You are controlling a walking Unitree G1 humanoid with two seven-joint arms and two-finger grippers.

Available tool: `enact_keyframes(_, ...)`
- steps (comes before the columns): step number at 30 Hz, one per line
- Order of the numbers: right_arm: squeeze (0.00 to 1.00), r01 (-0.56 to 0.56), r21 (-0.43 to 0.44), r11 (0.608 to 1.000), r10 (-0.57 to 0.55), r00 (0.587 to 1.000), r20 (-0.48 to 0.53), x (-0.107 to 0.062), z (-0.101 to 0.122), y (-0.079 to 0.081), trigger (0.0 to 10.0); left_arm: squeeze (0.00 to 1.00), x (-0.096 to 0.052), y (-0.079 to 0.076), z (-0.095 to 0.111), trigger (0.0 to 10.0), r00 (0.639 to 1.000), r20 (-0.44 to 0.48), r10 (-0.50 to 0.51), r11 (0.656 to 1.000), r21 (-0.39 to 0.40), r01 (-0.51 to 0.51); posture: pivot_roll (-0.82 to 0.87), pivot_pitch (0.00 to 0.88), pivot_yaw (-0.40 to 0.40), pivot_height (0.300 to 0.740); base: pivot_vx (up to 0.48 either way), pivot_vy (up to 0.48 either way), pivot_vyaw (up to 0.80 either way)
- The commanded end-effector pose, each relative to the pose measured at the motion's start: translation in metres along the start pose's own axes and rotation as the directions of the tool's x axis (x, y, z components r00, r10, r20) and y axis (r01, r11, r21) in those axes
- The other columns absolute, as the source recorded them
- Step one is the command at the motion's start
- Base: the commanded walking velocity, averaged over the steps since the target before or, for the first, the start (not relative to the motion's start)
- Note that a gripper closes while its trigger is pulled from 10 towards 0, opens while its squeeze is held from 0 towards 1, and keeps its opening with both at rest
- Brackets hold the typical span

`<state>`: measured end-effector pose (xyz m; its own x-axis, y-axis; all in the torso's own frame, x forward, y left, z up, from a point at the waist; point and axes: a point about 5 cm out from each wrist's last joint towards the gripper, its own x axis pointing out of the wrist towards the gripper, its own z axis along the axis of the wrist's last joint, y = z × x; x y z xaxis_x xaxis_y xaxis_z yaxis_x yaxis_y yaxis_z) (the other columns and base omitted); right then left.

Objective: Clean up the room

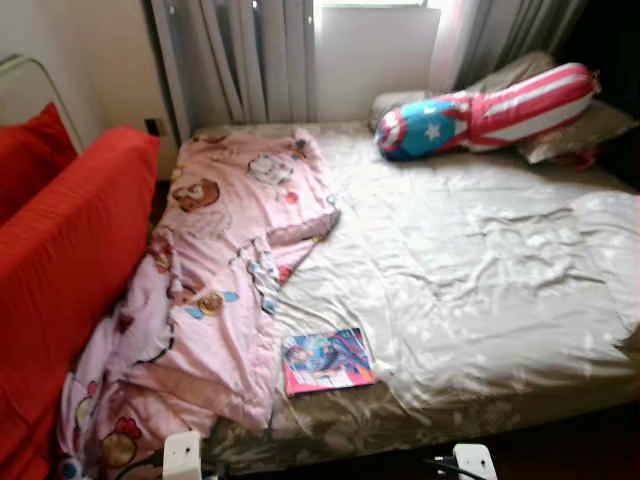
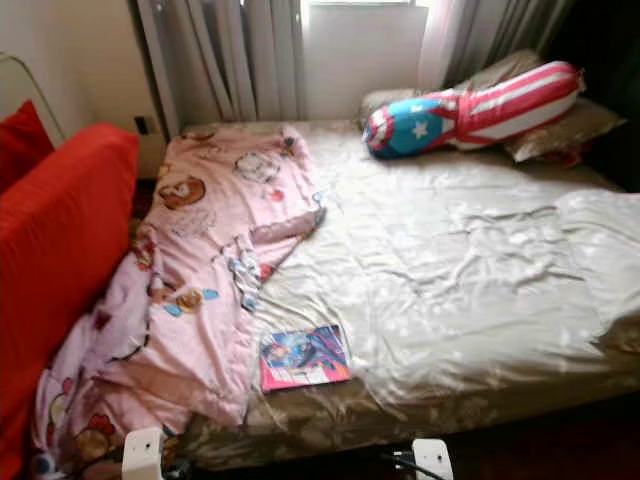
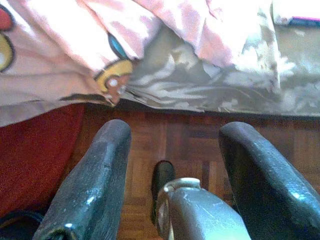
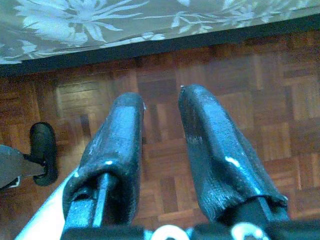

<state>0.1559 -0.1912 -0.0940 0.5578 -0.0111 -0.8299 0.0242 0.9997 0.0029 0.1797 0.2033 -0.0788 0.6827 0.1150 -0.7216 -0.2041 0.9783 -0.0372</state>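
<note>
A rumpled pink cartoon blanket point(image 1: 225, 270) covers the bed's left side and spills off its near corner; its hem point(image 3: 100, 60) hangs over the floor in the left wrist view. A colourful book point(image 1: 327, 361) lies by the bed's near edge. At the head rests a star-and-stripe bolster point(image 1: 490, 110). Both arms hang low in front of the bed, with the left wrist point(image 1: 182, 455) and right wrist point(image 1: 474, 460) at the bottom. My left gripper point(image 3: 175, 130) is open wide over the parquet, holding nothing. My right gripper point(image 4: 162, 97) is open by a narrow gap, also holding nothing.
The bed point(image 1: 480, 280) has a creased beige sheet with a folded part at the right. A red sofa point(image 1: 60, 270) stands close along the bed's left side. Grey pillows point(image 1: 575, 135) lie behind the bolster. Curtains point(image 1: 250, 60) and a window are behind. Parquet floor point(image 4: 260, 75) runs below.
</note>
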Motion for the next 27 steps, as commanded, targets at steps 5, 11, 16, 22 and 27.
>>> enact_keyframes(5, 0.00, 0.013, 0.154, 0.988, -0.028, 0.995, 0.100, 0.0112, 0.0699, 0.0014, 10.0, 0.00, 0.0157, -0.0300, 0.0436, 10.0, 0.986, -0.010, -0.164, 0.983, 0.083, 0.164, 0.02, 0.000, -0.067, 0.740, 0.000, 0.000, 0.00)
enact_keyframes(11, 0.00, 0.019, 0.152, 0.988, -0.034, 0.995, 0.099, 0.0113, 0.0706, 0.0008, 10.0, 0.00, 0.0159, -0.0313, 0.0453, 10.0, 0.982, -0.015, -0.187, 0.975, 0.118, 0.187, 0.02, 0.000, -0.069, 0.740, 0.000, 0.000, 0.00)
enact_keyframes(16, 0.00, 0.019, 0.152, 0.988, -0.034, 0.995, 0.099, 0.0113, 0.0706, 0.0008, 10.0, 0.00, 0.0159, -0.0313, 0.0453, 10.0, 0.982, -0.015, -0.187, 0.975, 0.118, 0.187, 0.02, 0.000, -0.069, 0.740, 0.000, 0.000, 0.00)
enact_keyframes(22, 0.00, 0.019, 0.152, 0.988, -0.034, 0.995, 0.099, 0.0113, 0.0706, 0.0008, 10.0, 0.00, 0.0159, -0.0313, 0.0453, 10.0, 0.982, -0.015, -0.187, 0.975, 0.118, 0.187, 0.02, 0.000, -0.069, 0.740, 0.000, 0.000, 0.00)
enact_keyframes(27, 0.00, 0.019, 0.152, 0.988, -0.034, 0.995, 0.099, 0.0113, 0.0706, 0.0008, 10.0, 0.00, 0.0159, -0.0313, 0.0453, 10.0, 0.982, -0.015, -0.187, 0.975, 0.118, 0.187, 0.02, 0.000, -0.069, 0.740, 0.000, 0.000, 0.00)
